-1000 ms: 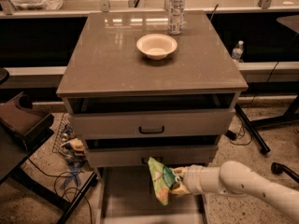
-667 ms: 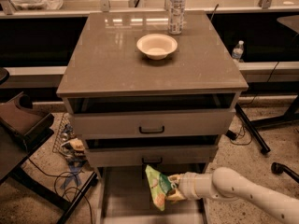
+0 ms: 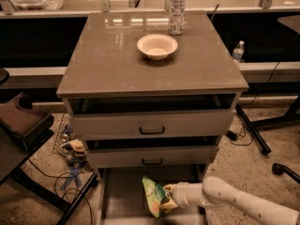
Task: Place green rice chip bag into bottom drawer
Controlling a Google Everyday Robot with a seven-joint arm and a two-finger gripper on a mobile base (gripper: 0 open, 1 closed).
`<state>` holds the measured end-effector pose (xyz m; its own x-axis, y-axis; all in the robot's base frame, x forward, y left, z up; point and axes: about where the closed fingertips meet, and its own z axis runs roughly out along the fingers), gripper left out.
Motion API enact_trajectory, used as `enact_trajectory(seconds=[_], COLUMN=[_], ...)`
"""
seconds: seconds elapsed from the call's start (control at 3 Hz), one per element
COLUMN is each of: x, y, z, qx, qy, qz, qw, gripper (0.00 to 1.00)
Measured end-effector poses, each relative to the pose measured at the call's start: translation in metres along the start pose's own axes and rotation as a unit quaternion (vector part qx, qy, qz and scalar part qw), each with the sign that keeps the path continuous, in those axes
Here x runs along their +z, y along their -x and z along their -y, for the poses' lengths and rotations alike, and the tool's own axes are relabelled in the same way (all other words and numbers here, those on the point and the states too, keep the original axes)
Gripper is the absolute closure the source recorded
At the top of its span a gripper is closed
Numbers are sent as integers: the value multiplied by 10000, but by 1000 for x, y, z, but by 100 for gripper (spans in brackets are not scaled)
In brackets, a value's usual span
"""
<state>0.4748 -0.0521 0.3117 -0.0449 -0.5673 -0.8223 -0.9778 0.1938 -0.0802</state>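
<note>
The green rice chip bag (image 3: 152, 196) hangs upright over the open bottom drawer (image 3: 123, 196), near the drawer's right half. My gripper (image 3: 167, 198) comes in from the right on a white arm and is shut on the bag's right edge. The bag is held low, close above the drawer's grey floor. The drawer is pulled out beneath the two upper drawers with black handles.
A white bowl (image 3: 157, 45) and a clear water bottle (image 3: 176, 3) stand on the cabinet top (image 3: 108, 64). A dark chair (image 3: 21, 125) and cables lie at the left. A small bottle (image 3: 238, 50) and a stand's legs are at the right.
My gripper has moved down with the bag, bringing it lower over the bottom drawer.
</note>
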Motion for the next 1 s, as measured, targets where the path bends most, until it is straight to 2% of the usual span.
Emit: enact_trajectory(seconds=[0.33, 1.0], x=[6, 9], y=[-3, -2], z=[-2, -5], qx=[51, 51], qy=[16, 49], qz=[29, 47], qw=[10000, 10000], gripper=[86, 39])
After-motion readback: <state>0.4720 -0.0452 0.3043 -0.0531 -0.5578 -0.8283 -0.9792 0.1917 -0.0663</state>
